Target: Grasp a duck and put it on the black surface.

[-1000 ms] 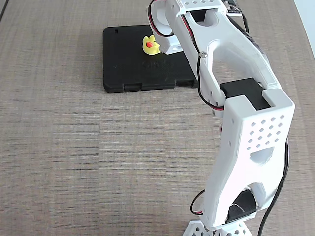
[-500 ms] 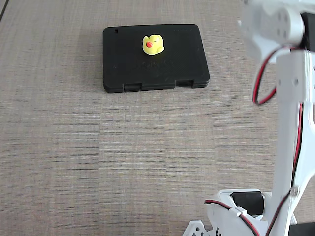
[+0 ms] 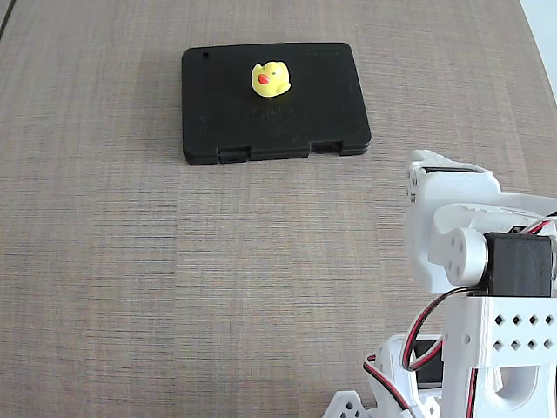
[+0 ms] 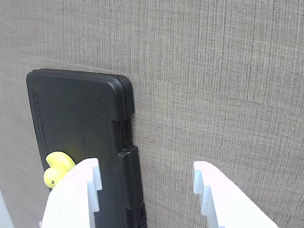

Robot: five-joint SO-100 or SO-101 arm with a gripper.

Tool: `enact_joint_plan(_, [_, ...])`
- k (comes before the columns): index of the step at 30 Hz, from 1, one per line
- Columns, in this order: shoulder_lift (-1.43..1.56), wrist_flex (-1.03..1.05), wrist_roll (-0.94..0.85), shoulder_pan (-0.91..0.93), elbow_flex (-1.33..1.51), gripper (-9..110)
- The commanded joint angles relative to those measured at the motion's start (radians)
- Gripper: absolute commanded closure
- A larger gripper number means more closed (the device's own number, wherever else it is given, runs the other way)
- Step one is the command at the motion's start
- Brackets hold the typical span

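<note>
Already the duck [image 3: 271, 79] sits on the black slab [image 3: 322, 113], a little above the slab's middle in the fixed view, its red beak pointing left and slightly down. The slab lies flat on the wood-grain table [image 3: 130, 287], its notched edge facing the white arm [image 3: 474, 287], which stands well apart from it at the lower right. In the wrist view the claw [image 4: 147, 183] is released, its two white toothed fingers [image 4: 211, 190] spread wide with nothing between them, over bare table just beside the slab's [image 4: 76, 114] notched edge. There the duck [image 4: 57, 168] peeks out on the slab, partly hidden behind the left finger.
</note>
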Motion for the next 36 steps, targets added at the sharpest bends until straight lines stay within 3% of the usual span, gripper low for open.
enact_joint_plan(1, [0.046,-0.003,-0.008,0.008,0.009,91])
enact_joint_plan(5, [0.057,-0.003,-0.011,-0.006,0.052,103])
enact_joint_plan(17, [0.227,-0.166,-0.011,0.000,0.385,102])
enact_joint_plan(36, [0.511,-0.029,0.006,-0.008,0.454,102])
